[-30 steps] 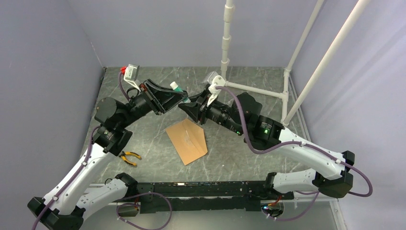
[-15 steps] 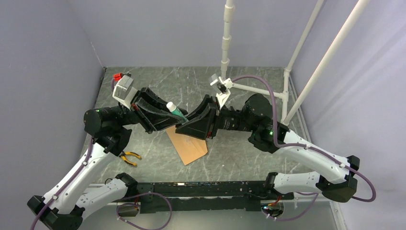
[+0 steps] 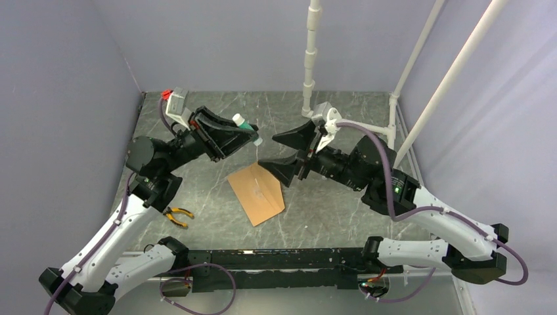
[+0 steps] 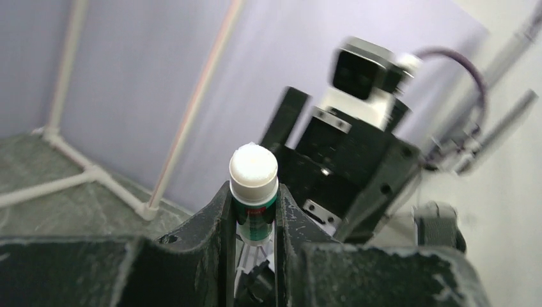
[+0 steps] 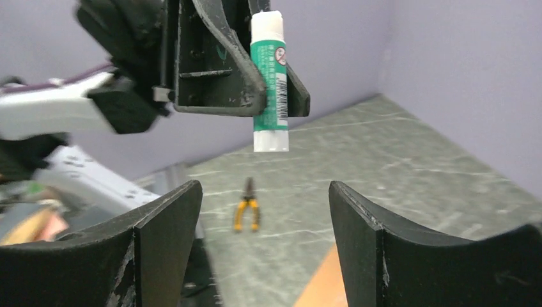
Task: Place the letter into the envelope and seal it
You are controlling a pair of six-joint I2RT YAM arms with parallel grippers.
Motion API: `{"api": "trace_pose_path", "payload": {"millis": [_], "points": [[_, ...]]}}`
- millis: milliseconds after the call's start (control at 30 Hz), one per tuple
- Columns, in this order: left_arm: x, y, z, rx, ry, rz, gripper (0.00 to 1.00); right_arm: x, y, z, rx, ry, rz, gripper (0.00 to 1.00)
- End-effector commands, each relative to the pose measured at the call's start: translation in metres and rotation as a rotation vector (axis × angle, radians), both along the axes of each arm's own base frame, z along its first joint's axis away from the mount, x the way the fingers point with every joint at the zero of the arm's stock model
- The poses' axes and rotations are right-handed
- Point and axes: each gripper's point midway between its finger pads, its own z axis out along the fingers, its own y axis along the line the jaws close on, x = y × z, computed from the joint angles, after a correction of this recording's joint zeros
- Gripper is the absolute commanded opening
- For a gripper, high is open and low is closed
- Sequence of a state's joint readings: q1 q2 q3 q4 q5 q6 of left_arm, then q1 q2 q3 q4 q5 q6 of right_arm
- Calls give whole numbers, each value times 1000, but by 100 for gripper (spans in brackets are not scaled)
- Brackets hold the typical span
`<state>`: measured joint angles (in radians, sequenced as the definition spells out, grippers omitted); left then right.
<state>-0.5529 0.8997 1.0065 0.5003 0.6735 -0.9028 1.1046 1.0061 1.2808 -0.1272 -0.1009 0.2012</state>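
Note:
A green glue stick point(image 3: 247, 129) with white ends is pinched between the fingers of my left gripper point(image 3: 248, 133), raised above the table's left middle. The left wrist view shows its white end point(image 4: 254, 169) sticking out past the jaws of the left gripper point(image 4: 254, 208). My right gripper point(image 3: 267, 151) stands open just right of it, nothing between its fingers, facing the glue stick point(image 5: 270, 77). The brown envelope point(image 3: 257, 193) lies flat on the table below both grippers, and an orange corner of the envelope point(image 5: 323, 284) shows under the right gripper point(image 5: 265, 198). The letter is out of view.
Yellow-handled pliers point(image 3: 178, 213) lie on the table left of the envelope; the right wrist view has the pliers point(image 5: 246, 211) too. A white pipe frame point(image 3: 355, 123) stands at the back right. Purple walls close in the left, back and right sides.
My right gripper has opened wide and drawn back right from the glue stick. The left gripper moved toward the envelope with the stick, then back to about where it was.

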Motion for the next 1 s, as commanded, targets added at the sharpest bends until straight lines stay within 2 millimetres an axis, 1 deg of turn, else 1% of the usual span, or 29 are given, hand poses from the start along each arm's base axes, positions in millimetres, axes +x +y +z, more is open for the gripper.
{"api": "trace_pose_path", "payload": {"millis": [0, 67, 133, 233, 400, 500, 567, 667, 700, 733, 767, 867, 967], "points": [[47, 12, -15, -31, 247, 215, 2, 47, -3, -25, -171, -197, -239, 77], [55, 12, -23, -19, 302, 239, 3, 60, -1, -30, -218, -229, -312, 76], [60, 11, -29, 2, 345, 249, 2, 71, -1, -30, -241, -240, -379, 74], [61, 6, -35, 11, 379, 221, 2, 76, 2, -25, -228, -235, -408, 70], [60, 1, -44, 29, 401, 192, 3, 78, 4, -11, -179, -218, -422, 62], [60, -3, -49, 46, 422, 173, 3, 74, 4, -4, -150, -230, -402, 59], [58, -4, -50, 43, 425, 154, 2, 70, 4, -2, -137, -242, -387, 55], [56, -6, -50, 43, 426, 137, 2, 71, 6, -3, -146, -243, -383, 45], [56, -6, -50, 42, 426, 136, 3, 71, 7, -3, -151, -240, -381, 38], [56, -6, -49, 41, 425, 135, 2, 72, 7, -4, -158, -239, -381, 34], [55, -6, -48, 40, 420, 131, 2, 72, 8, -5, -166, -236, -381, 26], [51, -6, -46, 41, 406, 121, 2, 70, 11, -7, -167, -217, -361, 9], [43, -5, -43, 42, 342, 99, 2, 60, 11, -3, -132, -173, -313, 0]]}}
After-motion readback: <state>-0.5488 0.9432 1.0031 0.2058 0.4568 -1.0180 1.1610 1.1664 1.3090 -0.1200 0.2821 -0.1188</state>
